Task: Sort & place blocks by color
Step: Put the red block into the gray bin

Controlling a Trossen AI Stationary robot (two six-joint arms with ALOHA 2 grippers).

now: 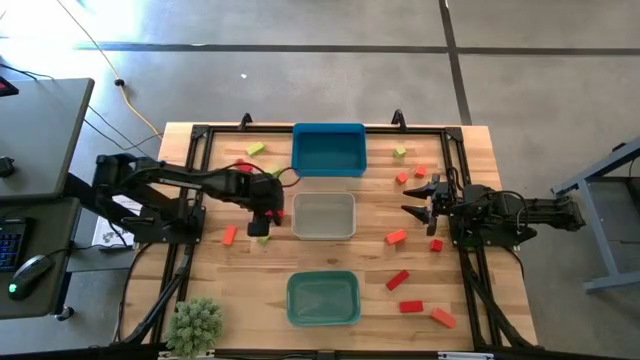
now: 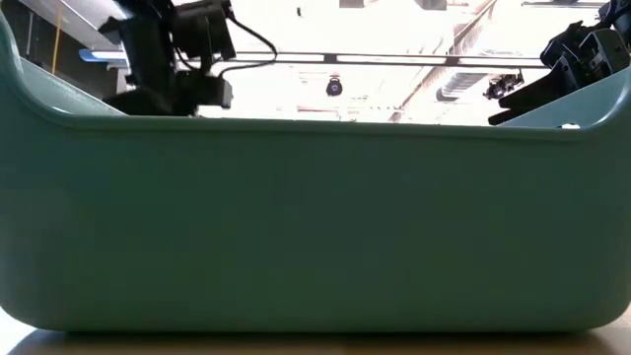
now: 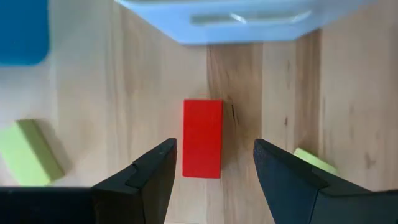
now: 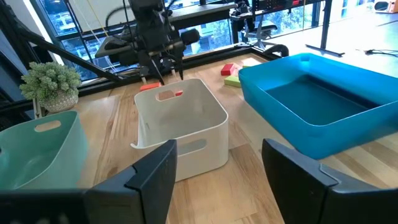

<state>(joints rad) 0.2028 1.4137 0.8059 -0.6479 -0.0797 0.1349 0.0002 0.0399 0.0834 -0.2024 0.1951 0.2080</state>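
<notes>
Left gripper, fingers spread, apparently hovers over the red block lying between them.

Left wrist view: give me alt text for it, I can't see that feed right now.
The left gripper points down with open fingers either side of a red rectangular block lying on the wooden table. Two yellow-green blocks lie off to the sides, and the clear-grey plastic bin sits just beyond.
</notes>
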